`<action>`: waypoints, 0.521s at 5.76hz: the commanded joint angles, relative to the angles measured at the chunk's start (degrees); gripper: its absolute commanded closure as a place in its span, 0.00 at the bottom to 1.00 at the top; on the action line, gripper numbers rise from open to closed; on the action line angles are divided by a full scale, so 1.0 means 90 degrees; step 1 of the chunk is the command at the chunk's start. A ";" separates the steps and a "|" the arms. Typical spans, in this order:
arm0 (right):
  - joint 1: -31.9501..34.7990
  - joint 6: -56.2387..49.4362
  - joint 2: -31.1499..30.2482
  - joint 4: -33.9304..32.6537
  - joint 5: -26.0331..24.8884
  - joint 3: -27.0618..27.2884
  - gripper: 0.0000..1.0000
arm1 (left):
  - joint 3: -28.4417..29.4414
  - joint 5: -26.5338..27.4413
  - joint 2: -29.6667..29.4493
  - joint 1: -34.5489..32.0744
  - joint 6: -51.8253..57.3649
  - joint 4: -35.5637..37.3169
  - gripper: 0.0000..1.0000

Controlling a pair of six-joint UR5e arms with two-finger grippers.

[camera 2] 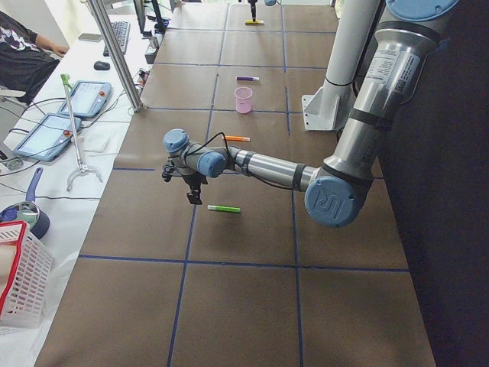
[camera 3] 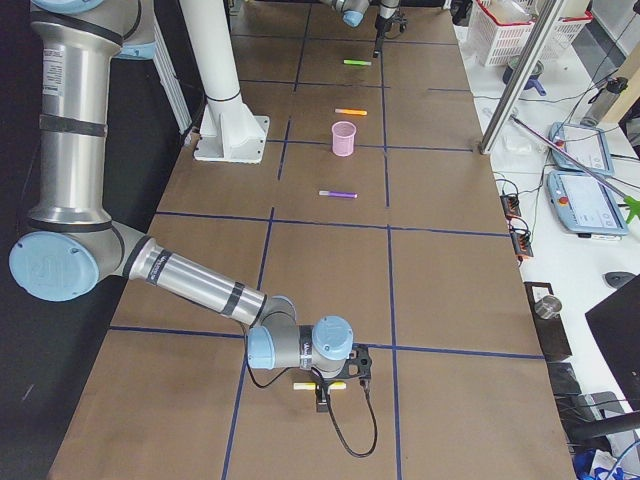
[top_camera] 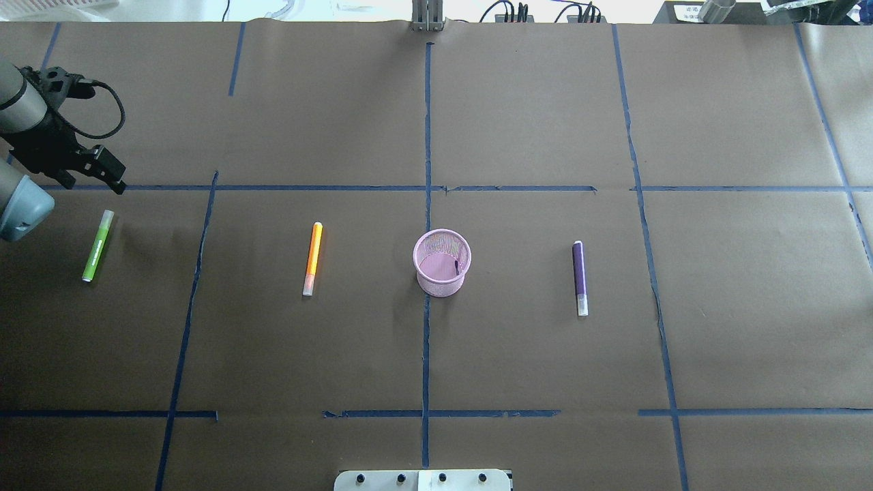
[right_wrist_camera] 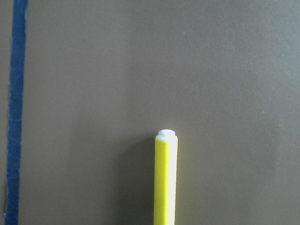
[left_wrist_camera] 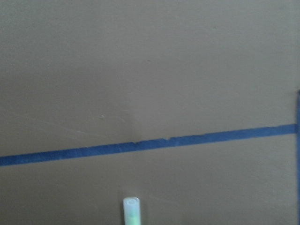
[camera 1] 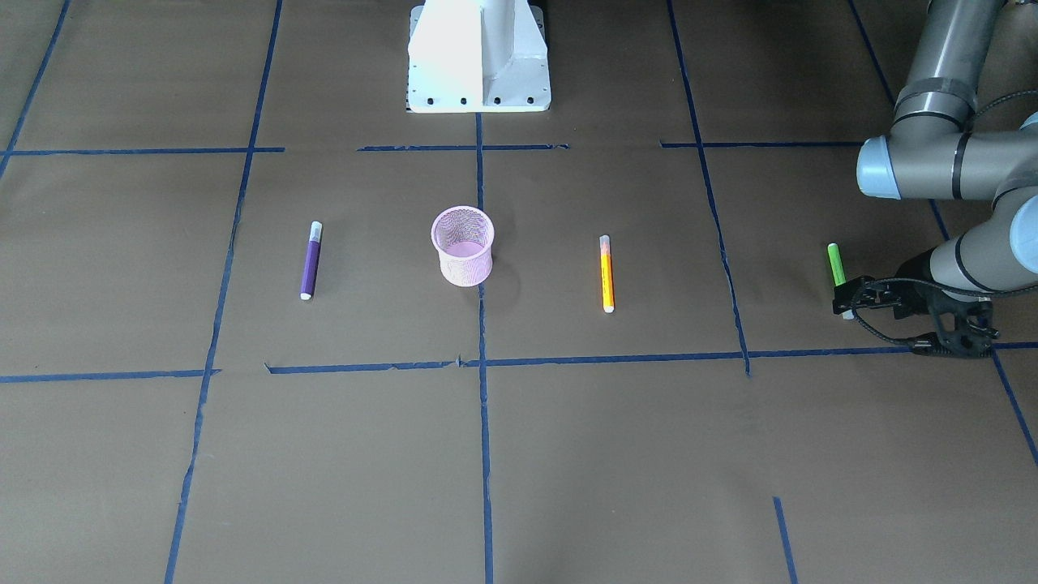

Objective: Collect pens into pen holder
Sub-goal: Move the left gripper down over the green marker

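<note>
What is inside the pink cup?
The pen holder looks empty: only its pink bottom shows. Overhead, a small dark mark sits inside, too small to tell. Its near wall hides part of the bottom.

In the front-facing view the left tool (camera 1: 845, 304) covers part of the green pen (camera 1: 834, 264), and how its jaws stand cannot be told. The left wrist view is blurred, and its bottom edge cuts that pen off just below the pale tip. The right wrist view's bottom edge cuts off a yellow pen (right_wrist_camera: 165, 183). The right tool (camera 3: 325, 392) is too small to read. A dark mark (top_camera: 456, 266) inside the pen holder (top_camera: 440, 285) is too small to tell.
</note>
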 commanded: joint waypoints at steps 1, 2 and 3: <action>0.0000 0.0008 0.0009 0.0009 0.0003 0.0018 0.00 | -0.0027 0.0138 0.0342 0.0011 -0.0386 -0.0577 0.00; 0.0000 0.0008 0.0009 0.0009 0.0013 0.0018 0.00 | -0.0096 0.0236 0.0556 0.0262 -0.0747 -0.0985 0.00; 0.0000 0.0008 0.0009 0.0009 0.0013 0.0027 0.00 | -0.0097 0.0227 0.0616 0.0361 -0.0828 -0.1095 0.00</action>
